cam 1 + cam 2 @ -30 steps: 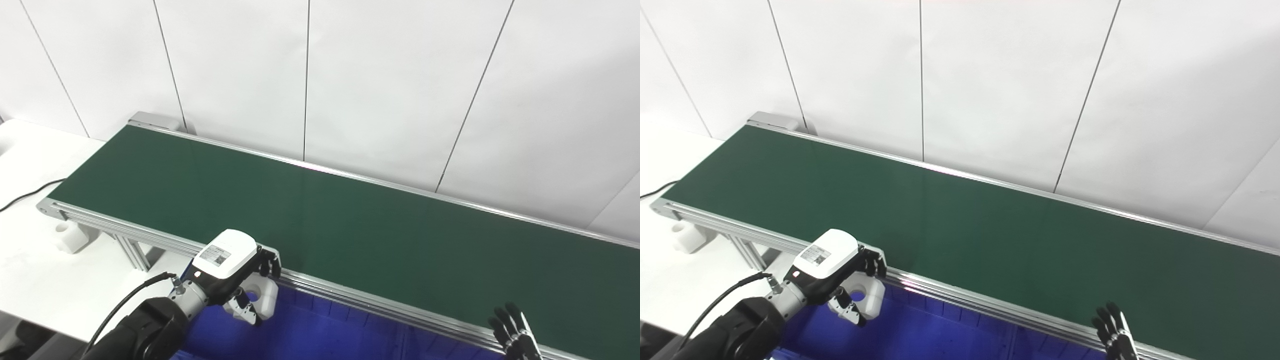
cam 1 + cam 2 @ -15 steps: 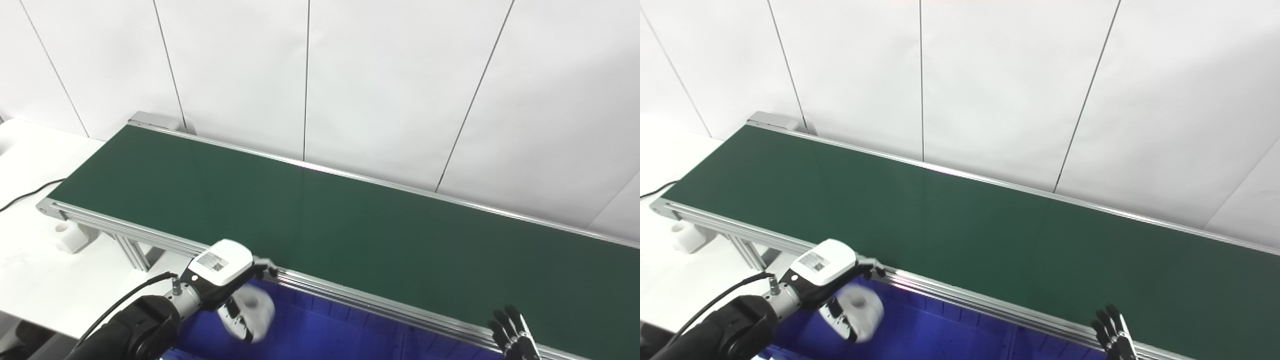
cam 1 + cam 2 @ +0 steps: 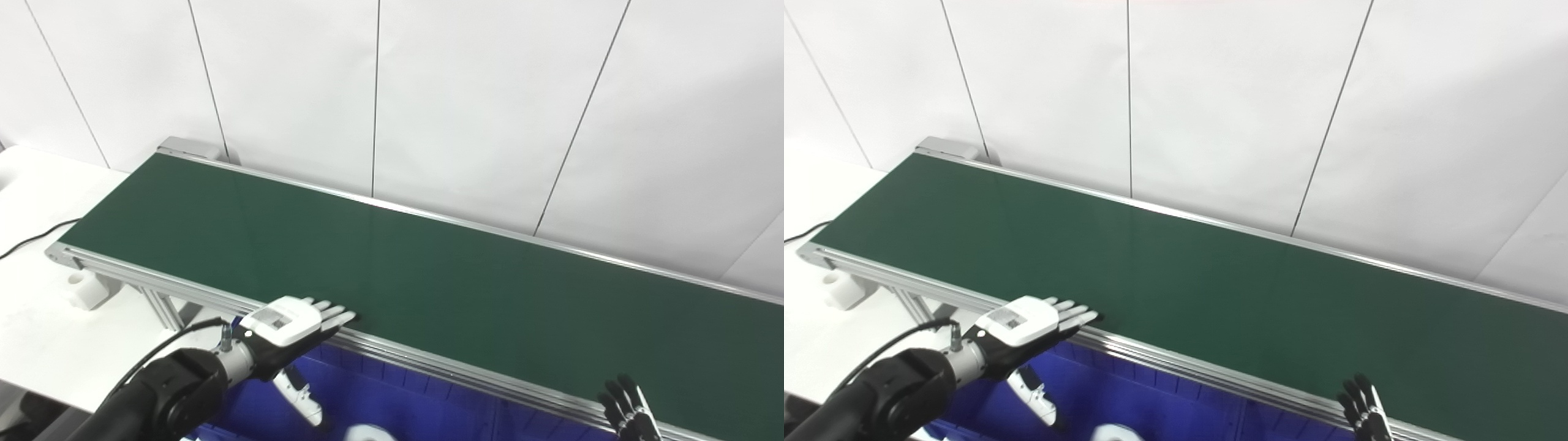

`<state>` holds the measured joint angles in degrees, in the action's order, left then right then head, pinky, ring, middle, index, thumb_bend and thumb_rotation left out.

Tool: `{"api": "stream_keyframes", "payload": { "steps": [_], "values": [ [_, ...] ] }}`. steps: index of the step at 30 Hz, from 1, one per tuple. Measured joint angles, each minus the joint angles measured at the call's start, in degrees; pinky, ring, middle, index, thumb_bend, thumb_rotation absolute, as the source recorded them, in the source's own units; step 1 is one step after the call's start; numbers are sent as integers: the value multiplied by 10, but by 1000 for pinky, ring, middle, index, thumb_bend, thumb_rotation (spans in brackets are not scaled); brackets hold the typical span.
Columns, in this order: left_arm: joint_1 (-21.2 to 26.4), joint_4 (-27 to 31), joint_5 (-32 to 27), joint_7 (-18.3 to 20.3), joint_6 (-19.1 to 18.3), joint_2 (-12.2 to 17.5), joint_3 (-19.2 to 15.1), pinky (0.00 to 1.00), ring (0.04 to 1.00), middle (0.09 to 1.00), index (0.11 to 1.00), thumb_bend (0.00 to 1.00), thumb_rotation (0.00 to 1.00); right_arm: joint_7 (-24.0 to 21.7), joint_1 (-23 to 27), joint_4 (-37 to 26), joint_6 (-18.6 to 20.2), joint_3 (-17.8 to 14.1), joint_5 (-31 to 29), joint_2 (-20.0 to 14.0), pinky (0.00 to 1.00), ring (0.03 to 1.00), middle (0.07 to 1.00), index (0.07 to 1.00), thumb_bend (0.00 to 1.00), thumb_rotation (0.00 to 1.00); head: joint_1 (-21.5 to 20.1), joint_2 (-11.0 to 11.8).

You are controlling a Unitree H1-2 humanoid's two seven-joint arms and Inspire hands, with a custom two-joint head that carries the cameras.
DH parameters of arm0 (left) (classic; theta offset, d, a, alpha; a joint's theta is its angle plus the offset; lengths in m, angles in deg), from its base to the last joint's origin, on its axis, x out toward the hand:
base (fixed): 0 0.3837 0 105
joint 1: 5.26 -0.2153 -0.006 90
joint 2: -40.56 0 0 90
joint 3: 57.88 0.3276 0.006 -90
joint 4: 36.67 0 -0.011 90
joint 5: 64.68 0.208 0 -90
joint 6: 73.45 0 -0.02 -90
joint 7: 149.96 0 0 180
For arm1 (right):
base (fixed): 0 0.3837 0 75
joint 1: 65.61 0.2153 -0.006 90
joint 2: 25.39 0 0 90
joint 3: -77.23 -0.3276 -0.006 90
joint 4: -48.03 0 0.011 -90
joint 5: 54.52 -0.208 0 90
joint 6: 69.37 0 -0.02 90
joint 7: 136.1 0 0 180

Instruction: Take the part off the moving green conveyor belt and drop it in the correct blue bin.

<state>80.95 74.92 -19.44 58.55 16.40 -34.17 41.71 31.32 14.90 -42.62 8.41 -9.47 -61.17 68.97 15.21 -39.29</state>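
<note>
The white part (image 3: 367, 432) lies in the blue bin (image 3: 392, 398) at the frame's 6 o'clock edge (only its top shows). At its 10 o'clock the left hand (image 3: 288, 321) hovers flat, fingers spread, holding nothing, over the green conveyor belt's (image 3: 429, 275) near rail. Right hand (image 3: 628, 410), fingers apart, sits at 5 o'clock.
</note>
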Motion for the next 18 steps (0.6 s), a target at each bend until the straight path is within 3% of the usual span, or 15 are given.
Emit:
{"api": "stream_keyframes", "payload": {
  "steps": [1,2,3,5,7,11,15,18],
  "values": [
    [-4,10,-27,-9,2,-5,-11,1000,1000,1000,1000,1000,657,3,0,-4,0,2,9,2,934,925,940,977,926,943,-56,-15],
    [-11,22,-59,-22,1,-16,-28,1000,1000,1000,1000,997,642,7,0,-10,1,4,16,5,929,923,939,975,932,947,-87,-23],
    [-20,37,-101,-39,1,-33,-46,1000,1000,1000,1000,994,637,11,-2,-21,7,7,27,9,928,923,940,975,935,949,-87,-23],
    [-32,60,-167,-63,2,-70,-67,1000,1000,1000,1000,929,636,21,-3,-43,23,15,48,23,935,928,944,977,934,956,-176,-38],
    [-41,72,-229,-78,1,-104,-77,999,1000,1000,1000,813,653,31,-1,-62,42,30,74,42,941,936,952,983,912,973,-183,-39],
    [-51,88,-314,-95,-46,-170,-85,1000,1000,1000,1000,816,748,47,6,-82,79,57,119,83,965,945,956,990,903,993,-256,-43],
    [-64,92,-344,-112,-90,-230,-71,1000,1000,1000,1000,793,815,58,9,-89,106,68,145,109,989,958,965,996,889,994,-291,-47],
    [-80,61,-347,-117,-102,-246,-54,1000,1000,1000,1000,799,853,63,9,-96,115,71,147,116,999,968,970,995,864,974,-304,-46]
  ]
}}
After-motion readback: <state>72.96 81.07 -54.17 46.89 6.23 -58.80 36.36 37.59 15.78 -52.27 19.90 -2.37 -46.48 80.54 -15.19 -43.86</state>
